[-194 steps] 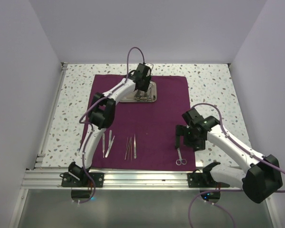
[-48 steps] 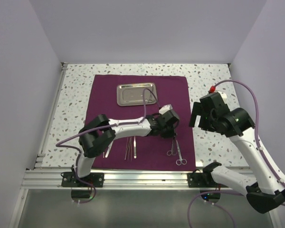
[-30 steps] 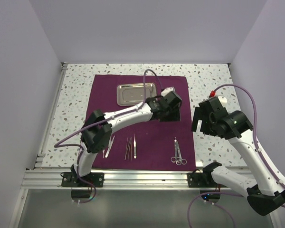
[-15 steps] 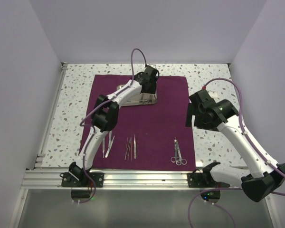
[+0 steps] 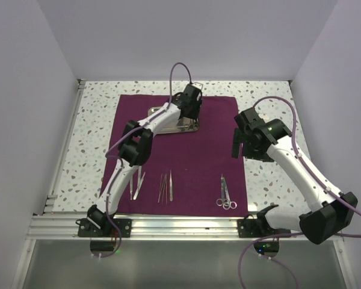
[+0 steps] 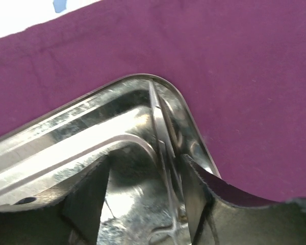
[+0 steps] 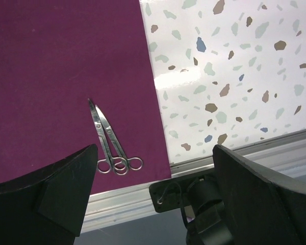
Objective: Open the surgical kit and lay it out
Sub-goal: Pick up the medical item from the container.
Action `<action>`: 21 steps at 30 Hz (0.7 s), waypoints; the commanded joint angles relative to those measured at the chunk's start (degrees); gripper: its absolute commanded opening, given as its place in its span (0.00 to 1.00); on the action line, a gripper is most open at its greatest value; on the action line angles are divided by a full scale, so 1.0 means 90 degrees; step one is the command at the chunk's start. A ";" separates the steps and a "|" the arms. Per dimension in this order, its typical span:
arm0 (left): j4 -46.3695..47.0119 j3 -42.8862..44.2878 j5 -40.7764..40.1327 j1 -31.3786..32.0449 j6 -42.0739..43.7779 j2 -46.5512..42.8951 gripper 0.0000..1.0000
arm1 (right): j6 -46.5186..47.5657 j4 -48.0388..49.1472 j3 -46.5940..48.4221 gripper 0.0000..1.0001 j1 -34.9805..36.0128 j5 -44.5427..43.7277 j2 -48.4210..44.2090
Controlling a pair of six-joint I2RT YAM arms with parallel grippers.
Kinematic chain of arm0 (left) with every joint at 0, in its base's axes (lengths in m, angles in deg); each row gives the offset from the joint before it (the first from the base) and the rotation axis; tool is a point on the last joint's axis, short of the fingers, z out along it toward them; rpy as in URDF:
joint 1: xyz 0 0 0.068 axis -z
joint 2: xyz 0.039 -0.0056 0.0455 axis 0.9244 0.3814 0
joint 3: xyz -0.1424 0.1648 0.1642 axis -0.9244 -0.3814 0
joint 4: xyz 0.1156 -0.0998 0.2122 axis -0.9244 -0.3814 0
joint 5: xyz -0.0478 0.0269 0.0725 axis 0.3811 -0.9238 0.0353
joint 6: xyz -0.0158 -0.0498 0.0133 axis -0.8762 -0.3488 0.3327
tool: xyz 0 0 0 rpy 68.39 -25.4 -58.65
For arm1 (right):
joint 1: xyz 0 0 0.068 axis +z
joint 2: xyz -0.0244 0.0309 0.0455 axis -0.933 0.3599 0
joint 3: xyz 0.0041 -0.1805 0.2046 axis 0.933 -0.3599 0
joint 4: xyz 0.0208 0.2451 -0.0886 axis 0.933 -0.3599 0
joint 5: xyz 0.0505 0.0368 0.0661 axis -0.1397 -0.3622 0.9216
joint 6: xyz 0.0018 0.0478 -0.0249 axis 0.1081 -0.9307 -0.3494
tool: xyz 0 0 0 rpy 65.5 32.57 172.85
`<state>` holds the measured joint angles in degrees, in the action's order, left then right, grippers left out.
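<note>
Left wrist view shows the left hand (image 6: pixel 145 158) open, with its fingers standing inside a rounded corner of the steel tray (image 6: pixel 66 132). One thin metal instrument (image 6: pixel 160 127) lies between them. The tray sits on the purple cloth (image 6: pixel 234 76). The right hand (image 7: pixel 155 148) hangs wide open above the middle of the cloth's right edge; at the near right corner two ring-handled clamps (image 7: pixel 109 140) lie together, close to the speckled desk (image 7: pixel 234 76).

This is a lab's robot test booth: plain white walls (image 5: pixel 186 36) box in a speckled worktop (image 5: pixel 271 99), with a cabled left arm (image 5: pixel 160 117) and right arm (image 5: pixel 301 168) bolted to an aluminium rail (image 5: pixel 186 226).
</note>
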<state>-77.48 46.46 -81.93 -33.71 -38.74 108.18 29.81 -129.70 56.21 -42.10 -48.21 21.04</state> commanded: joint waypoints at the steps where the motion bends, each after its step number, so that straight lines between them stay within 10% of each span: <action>1: -0.0422 0.0308 -0.0346 -0.0003 0.0422 0.0395 0.60 | 0.0168 0.0305 0.0235 0.98 -0.0117 0.0161 0.0056; 8: -0.1195 0.0710 -0.0787 -0.0169 0.0598 0.0913 0.25 | 0.0305 0.0393 0.0157 0.98 -0.0381 0.0376 0.0046; 21: -0.1458 0.0357 -0.0319 -0.0335 0.0365 0.0737 0.00 | 0.0276 0.0510 -0.0107 0.98 -0.0586 0.0747 -0.0081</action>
<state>-79.58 52.53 -86.41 -34.39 -34.93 112.24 31.95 -126.16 55.75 -47.10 -42.83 21.63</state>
